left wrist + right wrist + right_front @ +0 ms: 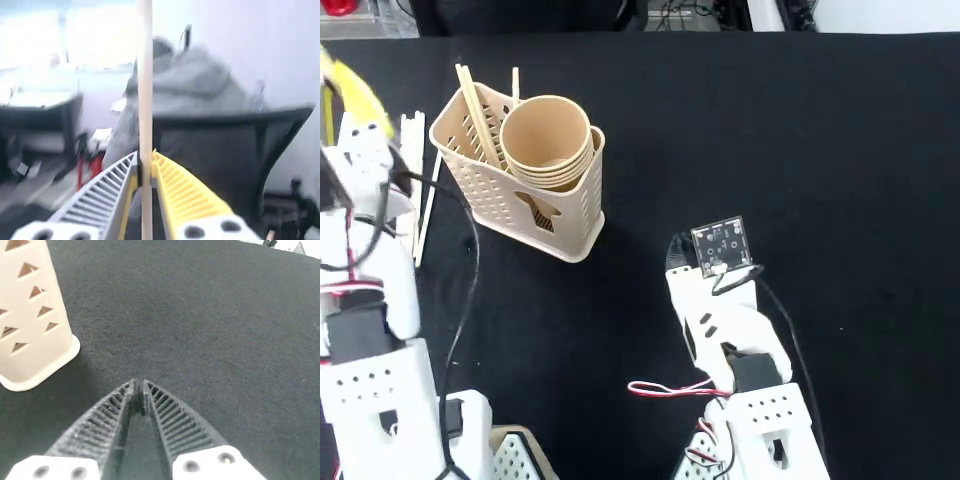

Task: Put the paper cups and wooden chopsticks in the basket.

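The beige perforated basket [535, 205] stands at the table's back left, and its wall [30, 315] also shows in the right wrist view. Inside it are stacked paper cups [545, 140] and a few wooden chopsticks [475, 105]. More loose chopsticks [416, 180] lie on the table left of the basket, beside the left arm. My left gripper [144, 159] is shut on one wooden chopstick [145, 75], held upright and raised off the table. My right gripper [137, 390] is shut on nothing, low over the black table to the right of the basket.
The black tabletop [800, 150] stretches open to the right of and behind the basket. The right arm's wrist camera [720, 246] sits mid-table. The left arm's white body [365, 300] stands along the left edge. A chair with grey clothing [200, 95] is in the room behind.
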`<state>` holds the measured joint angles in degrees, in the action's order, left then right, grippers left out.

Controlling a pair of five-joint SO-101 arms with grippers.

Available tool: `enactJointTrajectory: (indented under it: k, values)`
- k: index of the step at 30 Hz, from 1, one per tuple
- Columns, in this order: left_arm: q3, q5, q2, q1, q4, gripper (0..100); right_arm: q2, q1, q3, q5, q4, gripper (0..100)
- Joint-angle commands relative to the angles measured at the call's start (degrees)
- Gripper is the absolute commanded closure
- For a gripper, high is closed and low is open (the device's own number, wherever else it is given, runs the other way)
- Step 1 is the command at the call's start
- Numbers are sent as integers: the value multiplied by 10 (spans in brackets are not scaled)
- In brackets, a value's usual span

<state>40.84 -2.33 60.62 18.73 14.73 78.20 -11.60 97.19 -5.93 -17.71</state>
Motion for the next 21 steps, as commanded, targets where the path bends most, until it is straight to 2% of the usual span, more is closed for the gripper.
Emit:
enactJointTrajectory:
  k: [1, 5, 8, 13, 21]
  values:
    - [-35, 13, 7, -51, -79, 973, 5, -2, 0, -5, 1, 983]
    - [-51, 49, -36, -91, -84, 973, 6, -2, 0, -5, 1, 983]
    - [-51, 64, -94, -116, -120, 973, 6, -3, 0, -5, 2, 983]
    - [-52, 64, -203, -117, -172, 973, 6, -4, 0, -5, 4, 983]
    - [-48, 65, -282, -117, -191, 972, 6, -4, 0, -32, 3, 983]
